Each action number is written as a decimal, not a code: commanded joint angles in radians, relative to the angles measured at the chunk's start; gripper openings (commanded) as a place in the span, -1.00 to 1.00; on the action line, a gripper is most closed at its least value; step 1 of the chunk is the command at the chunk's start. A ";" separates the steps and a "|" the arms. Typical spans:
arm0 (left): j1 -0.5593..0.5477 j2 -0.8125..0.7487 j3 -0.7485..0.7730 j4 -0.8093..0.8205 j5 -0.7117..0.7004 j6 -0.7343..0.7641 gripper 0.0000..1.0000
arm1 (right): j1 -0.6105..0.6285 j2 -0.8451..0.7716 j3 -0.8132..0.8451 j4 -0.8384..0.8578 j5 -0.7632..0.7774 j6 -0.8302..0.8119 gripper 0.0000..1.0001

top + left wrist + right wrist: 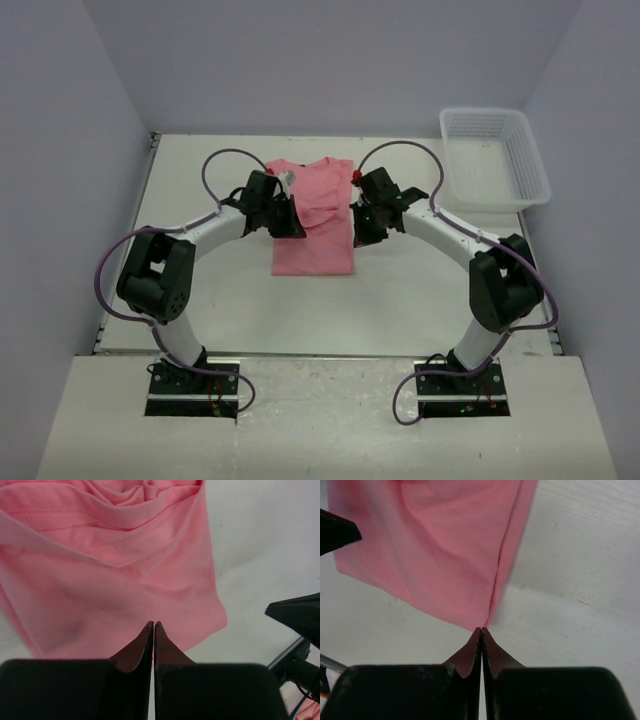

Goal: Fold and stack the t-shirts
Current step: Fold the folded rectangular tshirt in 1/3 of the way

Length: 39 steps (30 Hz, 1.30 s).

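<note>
One salmon-pink t-shirt (pixel 312 235) lies partly folded in the middle of the table, its upper part rumpled. My left gripper (pixel 291 224) sits over the shirt's left edge. In the left wrist view the left gripper (pixel 153 623) is shut, its tips against smooth fabric of the t-shirt (pixel 100 580), and no pinch shows. My right gripper (pixel 360 234) is at the shirt's right edge. In the right wrist view the right gripper (pixel 481 629) is shut and empty above a corner of the t-shirt (pixel 435 545), and a fold line runs straight toward its tips.
A white mesh basket (pixel 493 155) stands at the back right corner of the table. Both arms curve inward with purple cables looping above them. The right arm's gripper (pixel 300 612) shows in the left wrist view. The left arm's gripper (pixel 335 532) shows in the right wrist view.
</note>
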<state>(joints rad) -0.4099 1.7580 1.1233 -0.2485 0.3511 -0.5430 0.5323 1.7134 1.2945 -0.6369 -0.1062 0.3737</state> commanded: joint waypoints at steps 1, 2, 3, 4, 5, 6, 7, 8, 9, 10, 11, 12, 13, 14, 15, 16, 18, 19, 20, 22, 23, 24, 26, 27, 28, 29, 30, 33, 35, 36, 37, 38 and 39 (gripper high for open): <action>0.002 -0.028 0.013 0.077 0.106 -0.012 -1.00 | 0.032 -0.028 -0.027 0.100 -0.053 0.037 -1.00; -0.001 -0.025 0.012 0.083 0.112 -0.015 -1.00 | 0.038 -0.021 -0.027 0.103 -0.052 0.042 -1.00; -0.001 -0.022 0.004 0.089 0.120 -0.015 -1.00 | 0.052 0.000 -0.015 0.100 -0.072 0.041 -1.00; -0.001 -0.015 0.003 0.092 0.124 -0.015 -1.00 | 0.061 0.012 -0.008 0.098 -0.072 0.037 -1.00; -0.001 0.003 0.003 0.098 0.132 -0.015 -1.00 | 0.069 0.024 -0.003 0.101 -0.081 0.040 -1.00; -0.001 0.015 0.006 0.106 0.141 -0.018 -1.00 | 0.077 0.035 0.002 0.106 -0.085 0.045 -1.00; -0.001 0.026 0.006 0.117 0.150 -0.023 -1.00 | 0.092 0.063 0.018 0.106 -0.093 0.050 -1.00; 0.000 0.050 0.007 0.130 0.155 -0.026 -1.00 | 0.098 0.077 0.026 0.108 -0.095 0.057 -1.00; -0.001 0.066 0.013 0.138 0.157 -0.035 -1.00 | 0.106 0.087 0.040 0.111 -0.096 0.065 -1.00; -0.001 0.080 0.019 0.143 0.160 -0.038 -1.00 | 0.110 0.109 0.048 0.112 -0.101 0.068 -1.00; -0.001 0.105 0.026 0.150 0.166 -0.040 -1.00 | 0.113 0.117 0.054 0.112 -0.102 0.070 -1.00; -0.001 0.119 0.035 0.153 0.163 -0.040 -1.00 | 0.116 0.127 0.069 0.111 -0.101 0.070 -1.00; -0.001 0.130 0.041 0.158 0.163 -0.040 -1.00 | 0.118 0.136 0.077 0.108 -0.102 0.068 -1.00; -0.001 0.153 0.056 0.161 0.164 -0.038 -1.00 | 0.117 0.150 0.084 0.105 -0.102 0.068 -1.00; -0.001 0.164 0.062 0.161 0.163 -0.040 -1.00 | 0.118 0.156 0.097 0.103 -0.099 0.068 -1.00; -0.001 0.187 0.070 0.166 0.163 -0.038 -1.00 | 0.117 0.169 0.103 0.100 -0.102 0.067 -1.00; -0.001 0.207 0.098 0.170 0.157 -0.037 -1.00 | 0.117 0.186 0.124 0.091 -0.101 0.067 -1.00; -0.001 0.228 0.108 0.173 0.155 -0.032 -1.00 | 0.118 0.192 0.129 0.088 -0.104 0.065 -1.00; -0.001 0.238 0.134 0.172 0.155 -0.023 -1.00 | 0.117 0.201 0.132 0.086 -0.104 0.065 -1.00; 0.003 0.265 0.161 0.170 0.154 -0.018 -1.00 | 0.117 0.206 0.135 0.086 -0.105 0.064 -1.00; 0.003 0.274 0.182 0.189 0.161 -0.017 -1.00 | 0.117 0.212 0.137 0.083 -0.104 0.062 -1.00; 0.006 0.284 0.196 0.193 0.163 -0.014 -1.00 | 0.118 0.215 0.140 0.080 -0.099 0.062 -1.00; 0.017 0.317 0.243 0.190 0.169 -0.011 -1.00 | 0.117 0.216 0.140 0.074 -0.096 0.060 -1.00; 0.028 0.330 0.253 0.193 0.175 -0.012 -1.00 | 0.118 0.218 0.140 0.072 -0.090 0.062 -1.00; 0.034 0.351 0.265 0.204 0.189 -0.017 -1.00 | 0.117 0.218 0.138 0.069 -0.084 0.062 -1.00; 0.040 0.363 0.288 0.207 0.193 -0.021 -1.00 | 0.118 0.221 0.141 0.063 -0.078 0.062 -1.00; 0.052 0.377 0.303 0.204 0.193 -0.021 -1.00 | 0.117 0.226 0.146 0.056 -0.075 0.062 -1.00; 0.094 0.426 0.358 0.201 0.213 -0.008 -1.00 | 0.117 0.221 0.138 0.054 -0.070 0.059 -1.00; 0.138 0.448 0.421 0.195 0.210 0.015 -1.00 | 0.118 0.218 0.129 0.054 -0.069 0.059 -1.00; 0.154 0.486 0.455 0.184 0.224 0.024 -1.00 | 0.117 0.212 0.124 0.057 -0.069 0.062 -1.00; 0.169 0.512 0.524 0.177 0.238 0.041 -1.00 | 0.118 0.207 0.120 0.060 -0.073 0.062 -1.00; 0.192 0.537 0.562 0.175 0.252 0.051 -0.98 | 0.120 0.203 0.108 0.062 -0.079 0.062 -1.00; 0.203 0.591 0.643 0.167 0.300 0.064 -0.96 | 0.121 0.183 0.101 0.071 -0.076 0.062 -1.00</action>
<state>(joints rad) -0.2668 2.2799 1.6070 -0.0986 0.5694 -0.5362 0.6491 1.9327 1.3987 -0.5732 -0.1928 0.4294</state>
